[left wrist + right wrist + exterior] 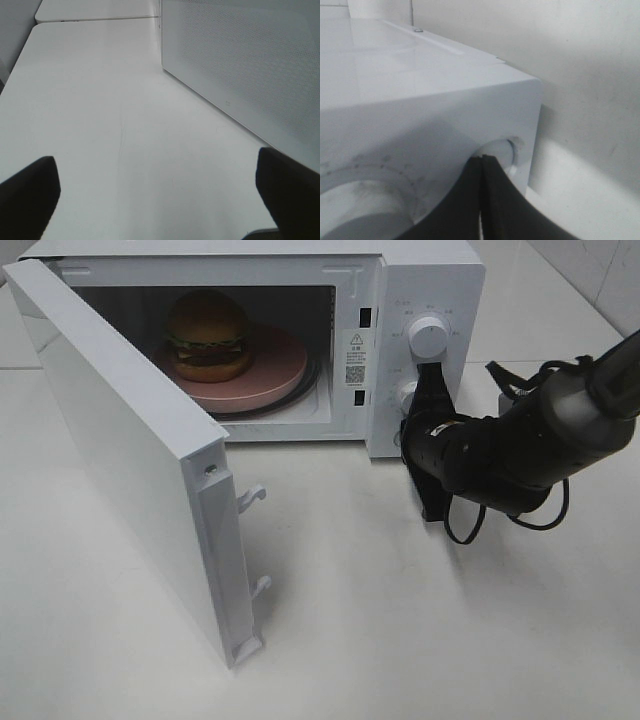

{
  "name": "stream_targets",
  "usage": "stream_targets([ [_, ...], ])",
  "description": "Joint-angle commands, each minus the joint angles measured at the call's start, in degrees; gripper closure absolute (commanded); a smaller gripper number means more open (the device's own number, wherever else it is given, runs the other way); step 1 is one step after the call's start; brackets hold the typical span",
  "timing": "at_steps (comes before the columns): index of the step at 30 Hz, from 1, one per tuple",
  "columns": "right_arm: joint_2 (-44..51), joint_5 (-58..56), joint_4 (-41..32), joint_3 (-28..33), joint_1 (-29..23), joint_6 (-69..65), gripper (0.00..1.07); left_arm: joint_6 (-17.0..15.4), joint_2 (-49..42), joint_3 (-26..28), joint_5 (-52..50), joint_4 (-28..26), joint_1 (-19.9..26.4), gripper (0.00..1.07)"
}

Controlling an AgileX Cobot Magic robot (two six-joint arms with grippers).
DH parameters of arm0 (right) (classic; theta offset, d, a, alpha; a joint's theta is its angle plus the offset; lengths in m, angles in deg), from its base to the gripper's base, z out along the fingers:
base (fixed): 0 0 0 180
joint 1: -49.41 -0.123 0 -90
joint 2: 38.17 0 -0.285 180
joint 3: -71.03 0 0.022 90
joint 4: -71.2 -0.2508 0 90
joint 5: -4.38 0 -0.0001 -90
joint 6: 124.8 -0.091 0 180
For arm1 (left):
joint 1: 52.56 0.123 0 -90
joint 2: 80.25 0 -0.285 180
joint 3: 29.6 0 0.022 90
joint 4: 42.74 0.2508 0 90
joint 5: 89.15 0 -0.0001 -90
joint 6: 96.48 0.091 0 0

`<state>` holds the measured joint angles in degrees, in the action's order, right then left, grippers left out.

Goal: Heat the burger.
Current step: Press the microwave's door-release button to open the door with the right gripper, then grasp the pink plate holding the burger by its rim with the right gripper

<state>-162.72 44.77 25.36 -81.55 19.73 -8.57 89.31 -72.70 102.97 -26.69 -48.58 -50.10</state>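
The burger, with its brown bun and green lettuce, sits on a pink plate inside the white microwave, whose door stands wide open to the left. My right gripper is shut with nothing in it. It lies flat against the control panel, with its tips just under the upper knob and its body over the lower knob. In the right wrist view the shut gripper meets that knob's edge. My left gripper is open above bare table, beside the microwave's dotted open door.
The white table spreads in front of the microwave. The open door juts toward the front left, with two latch hooks on its edge. Black cables loop around the right arm. A table seam runs behind the left gripper.
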Motion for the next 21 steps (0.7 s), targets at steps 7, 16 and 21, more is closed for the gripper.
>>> stream_targets([
  [7,9.0,-6.7,7.4,7.3,0.9,10.6,1.07,-0.2,-0.3,-0.1,-0.9,-0.2,0.0,0.07],
  [16,16.8,-22.9,28.0,7.9,4.5,16.7,1.07,-0.2,-0.3,-0.1,-0.9,-0.2,0.0,0.07],
  [21,22.1,-36.0,42.3,7.9,7.0,17.9,1.07,-0.2,-0.3,-0.1,-0.9,-0.2,0.0,0.07],
])
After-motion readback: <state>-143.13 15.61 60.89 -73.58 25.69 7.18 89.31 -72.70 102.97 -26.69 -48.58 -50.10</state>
